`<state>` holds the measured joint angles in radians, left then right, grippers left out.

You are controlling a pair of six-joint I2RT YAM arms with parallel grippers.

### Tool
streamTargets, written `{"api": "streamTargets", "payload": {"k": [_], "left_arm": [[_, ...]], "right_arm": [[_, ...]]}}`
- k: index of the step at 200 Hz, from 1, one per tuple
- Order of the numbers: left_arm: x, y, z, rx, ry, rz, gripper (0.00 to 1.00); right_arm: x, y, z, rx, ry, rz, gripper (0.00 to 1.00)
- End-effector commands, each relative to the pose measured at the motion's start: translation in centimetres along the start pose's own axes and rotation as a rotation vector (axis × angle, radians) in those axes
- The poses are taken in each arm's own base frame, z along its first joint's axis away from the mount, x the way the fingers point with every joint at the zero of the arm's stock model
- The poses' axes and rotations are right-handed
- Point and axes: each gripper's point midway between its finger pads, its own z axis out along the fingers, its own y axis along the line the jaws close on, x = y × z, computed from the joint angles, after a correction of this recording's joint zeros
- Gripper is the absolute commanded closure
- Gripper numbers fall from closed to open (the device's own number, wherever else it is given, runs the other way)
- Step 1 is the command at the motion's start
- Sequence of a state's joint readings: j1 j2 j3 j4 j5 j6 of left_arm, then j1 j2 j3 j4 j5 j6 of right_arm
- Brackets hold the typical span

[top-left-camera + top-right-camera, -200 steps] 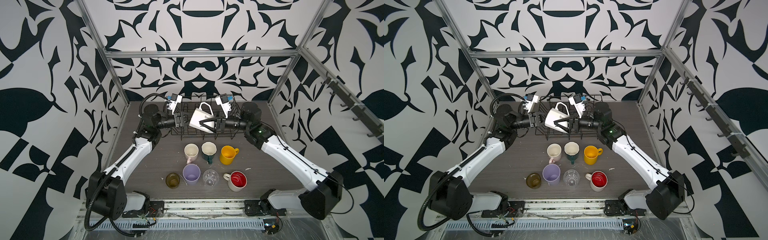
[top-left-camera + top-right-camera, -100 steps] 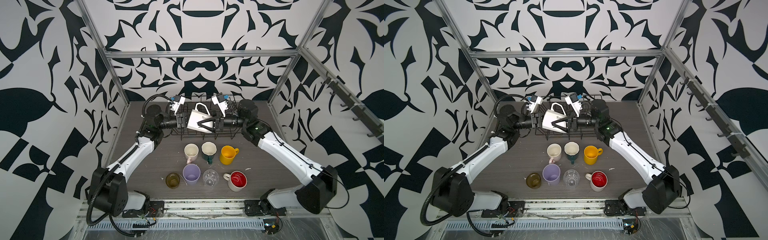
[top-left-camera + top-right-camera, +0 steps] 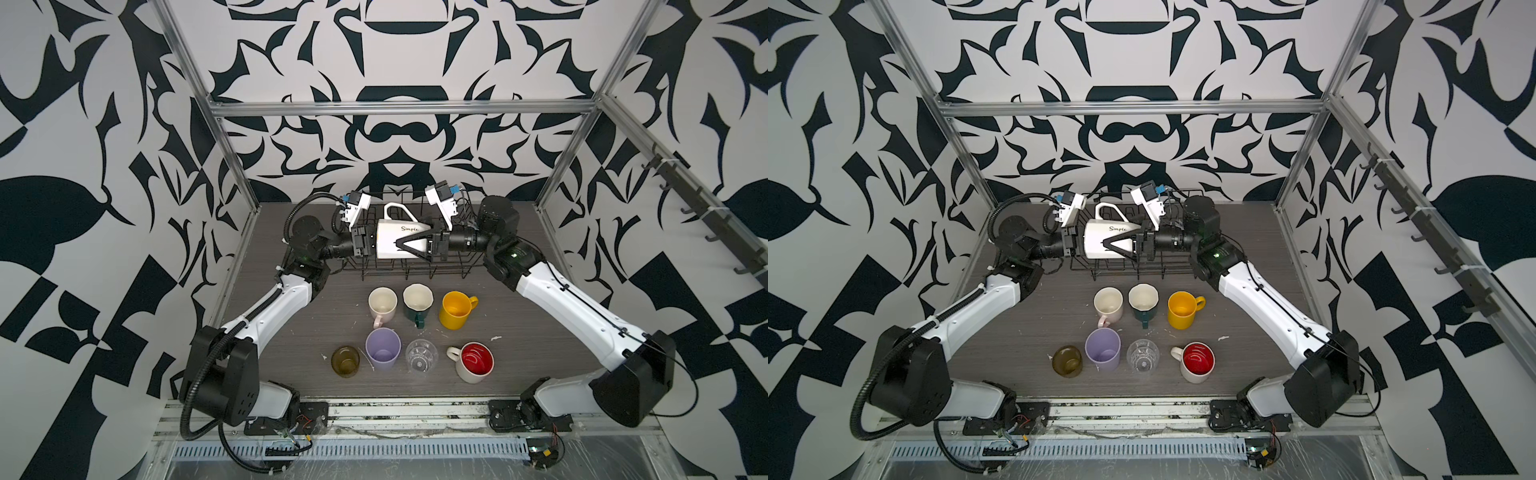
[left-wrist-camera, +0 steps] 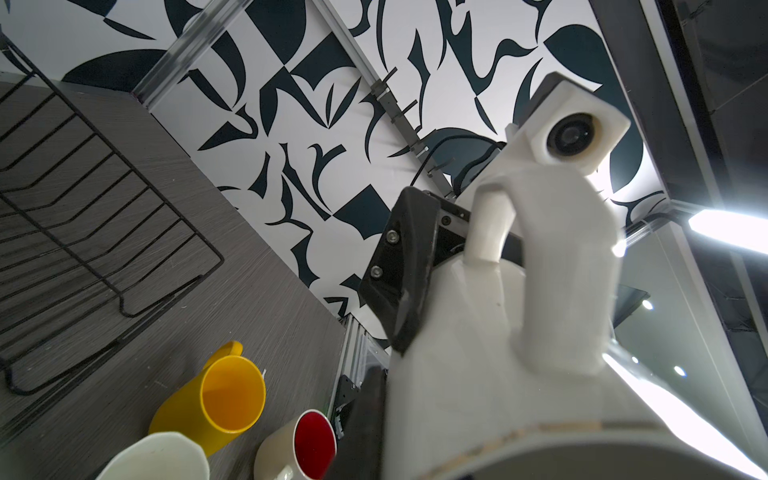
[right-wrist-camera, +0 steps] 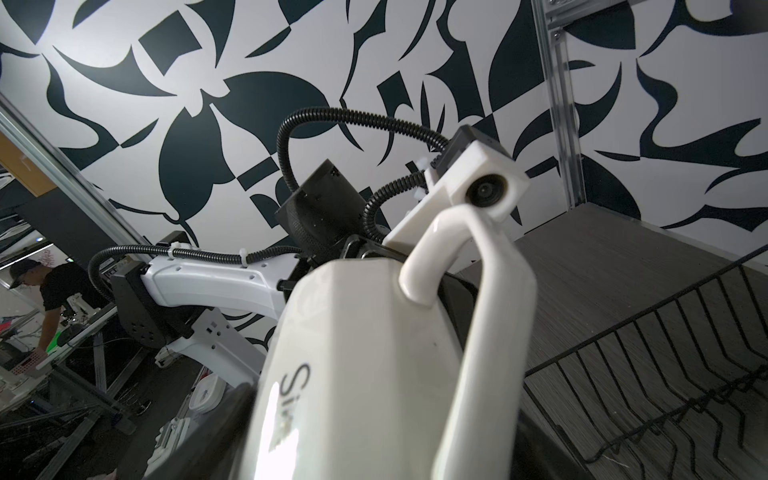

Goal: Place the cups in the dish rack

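Note:
The white faceted cup lies on its side in the air above the black wire dish rack, handle up. My right gripper is shut on its body from the right, one black finger lying across the wall. My left gripper is shut on the cup's left end, where the rim fills the left wrist view. The cup also fills the right wrist view. On the table in front stand the pink, dark green and yellow cups.
Nearer the front edge stand an olive glass, a lilac tumbler, a clear glass and a cream red-lined mug. The rack's dividers hold nothing. Patterned walls and aluminium posts enclose the table.
My left gripper has come up to the cup's left end and shut on it. The right gripper has carried the cup slightly left and levelled it.

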<state>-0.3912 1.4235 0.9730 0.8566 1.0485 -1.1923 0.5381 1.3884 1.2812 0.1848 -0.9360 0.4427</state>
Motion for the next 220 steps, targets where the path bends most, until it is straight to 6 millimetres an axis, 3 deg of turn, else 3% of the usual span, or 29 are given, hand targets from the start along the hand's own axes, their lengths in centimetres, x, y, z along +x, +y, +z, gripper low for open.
{"api": "streamTargets", "payload": {"k": [1,13,24,33,39,54,168,220], "left_arm": [[0.0,-4.1,0.4,0.128,0.019,0.088,1.0],[0.0,-4.0,0.4,0.134,0.018,0.078,1.0],[0.0,-3.9,0.4,0.132,0.017,0.075,1.0],[0.0,-3.9,0.5,0.132,0.019,0.073,1.0],[0.0,-3.9,0.4,0.132,0.019,0.072,1.0],[0.0,-4.0,0.4,0.13,0.02,0.072,1.0],[0.1,-3.8,0.5,0.117,0.03,0.048,1.0],[0.2,-3.7,0.5,0.105,0.032,0.046,1.0]], "right_arm": [[-2.2,0.0,-0.5,0.055,-0.076,-0.089,0.43],[-2.1,0.2,-0.7,0.055,-0.075,-0.099,0.37],[-2.0,0.3,-0.8,0.055,-0.077,-0.109,0.26],[-2.0,0.5,-0.9,0.054,-0.079,-0.117,0.24],[-2.0,0.5,-1.0,0.056,-0.08,-0.121,0.11],[-2.0,0.6,-1.0,0.057,-0.082,-0.132,0.04],[-1.2,2.9,-1.3,-0.055,-0.055,-0.22,0.04],[-1.1,2.5,-1.0,-0.06,-0.047,-0.197,0.11]]}}
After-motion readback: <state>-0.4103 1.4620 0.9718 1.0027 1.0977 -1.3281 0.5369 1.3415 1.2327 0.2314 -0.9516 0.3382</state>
